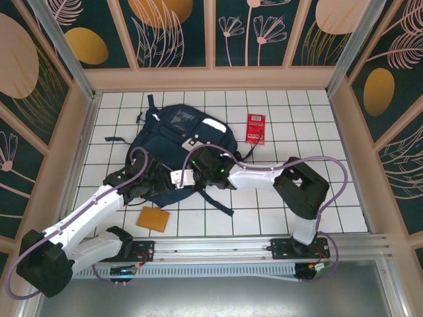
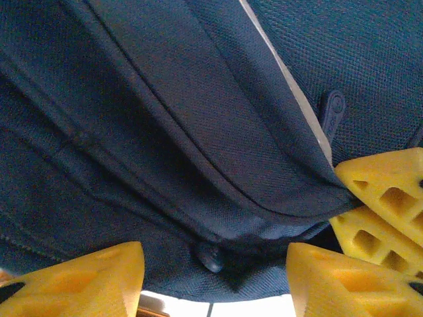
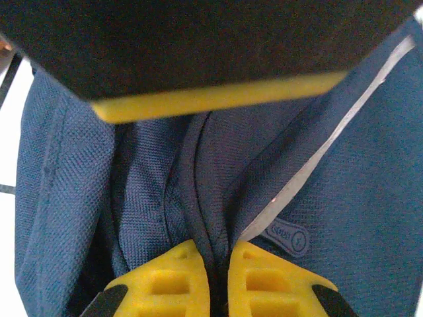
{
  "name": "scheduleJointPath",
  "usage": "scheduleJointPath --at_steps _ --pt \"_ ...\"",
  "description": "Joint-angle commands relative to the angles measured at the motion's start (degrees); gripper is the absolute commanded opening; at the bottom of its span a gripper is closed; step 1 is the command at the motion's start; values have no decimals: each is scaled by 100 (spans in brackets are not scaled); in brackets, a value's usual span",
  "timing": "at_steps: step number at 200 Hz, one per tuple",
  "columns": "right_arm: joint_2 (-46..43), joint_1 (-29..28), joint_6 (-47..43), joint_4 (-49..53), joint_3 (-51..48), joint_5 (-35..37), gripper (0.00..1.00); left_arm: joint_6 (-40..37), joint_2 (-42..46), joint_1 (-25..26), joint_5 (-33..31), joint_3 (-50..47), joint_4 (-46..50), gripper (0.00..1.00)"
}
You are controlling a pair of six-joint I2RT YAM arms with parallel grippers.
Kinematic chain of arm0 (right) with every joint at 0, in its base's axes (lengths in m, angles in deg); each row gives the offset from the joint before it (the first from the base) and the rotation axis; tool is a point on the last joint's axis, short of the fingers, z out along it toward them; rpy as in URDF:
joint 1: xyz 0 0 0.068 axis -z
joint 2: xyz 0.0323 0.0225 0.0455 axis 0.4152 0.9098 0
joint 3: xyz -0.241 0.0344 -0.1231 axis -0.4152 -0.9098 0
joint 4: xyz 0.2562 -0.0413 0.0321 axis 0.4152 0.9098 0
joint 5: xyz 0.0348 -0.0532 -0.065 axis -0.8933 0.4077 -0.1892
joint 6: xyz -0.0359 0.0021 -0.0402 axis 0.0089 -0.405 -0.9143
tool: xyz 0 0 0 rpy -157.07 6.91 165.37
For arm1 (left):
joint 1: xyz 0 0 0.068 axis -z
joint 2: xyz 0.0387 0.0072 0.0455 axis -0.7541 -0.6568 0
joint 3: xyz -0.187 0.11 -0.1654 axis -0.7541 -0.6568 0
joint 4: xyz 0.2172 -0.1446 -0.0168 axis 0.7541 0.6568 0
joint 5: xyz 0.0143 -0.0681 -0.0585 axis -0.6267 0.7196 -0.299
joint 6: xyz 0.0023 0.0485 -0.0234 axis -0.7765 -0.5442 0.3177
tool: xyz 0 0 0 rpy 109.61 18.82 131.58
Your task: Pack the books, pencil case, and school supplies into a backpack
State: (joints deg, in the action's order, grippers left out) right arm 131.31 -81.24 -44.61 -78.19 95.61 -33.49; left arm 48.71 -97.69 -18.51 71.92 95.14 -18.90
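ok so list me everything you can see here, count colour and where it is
backpack: one, dark navy with white patches, lying in the middle of the table
red card: one, red with white print, flat on the table to the right of the backpack, apart from it
orange pad: one, orange-tan, flat on the table near the backpack's near-left corner
table: one, white tiles with dark grid lines
walls: dark teal panels with gold and pink plant prints, on three sides of the table
arms: two, white and black, left arm and right arm reaching from the near edge to the backpack
left hand: one, yellow fingers, open at the backpack's fabric
right hand: one, yellow fingers, shut on a fold of the backpack
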Motion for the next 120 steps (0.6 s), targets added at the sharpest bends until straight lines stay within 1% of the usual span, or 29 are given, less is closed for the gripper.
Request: scheduleJointPath --at_steps 1,12,28,59,73,100,107,120 --pt "-639 433 256 -539 -7 -411 0 -388 -96 -20 86 372 -249 59" --pt "-743 580 342 -499 59 -703 0 -547 -191 -22 21 508 -280 59" --pt "-802 736 376 -427 164 -951 0 -788 -314 -37 56 692 -403 57" --pt "-791 987 252 -125 411 -1352 0 -1089 -451 -75 494 859 -844 56" --pt "-793 1096 340 -88 503 -1527 0 -1119 -476 -83 678 840 -1042 52" --pt "-773 1256 520 -66 624 -1795 0 -1116 -515 -82 1300 660 -1352 49" --pt "-772 1297 535 -45 649 -1849 0 -1128 -516 -82 1316 614 -1334 49" --pt "-760 1342 550 17 686 -1934 0 -1167 -492 -82 1092 564 -1197 50"
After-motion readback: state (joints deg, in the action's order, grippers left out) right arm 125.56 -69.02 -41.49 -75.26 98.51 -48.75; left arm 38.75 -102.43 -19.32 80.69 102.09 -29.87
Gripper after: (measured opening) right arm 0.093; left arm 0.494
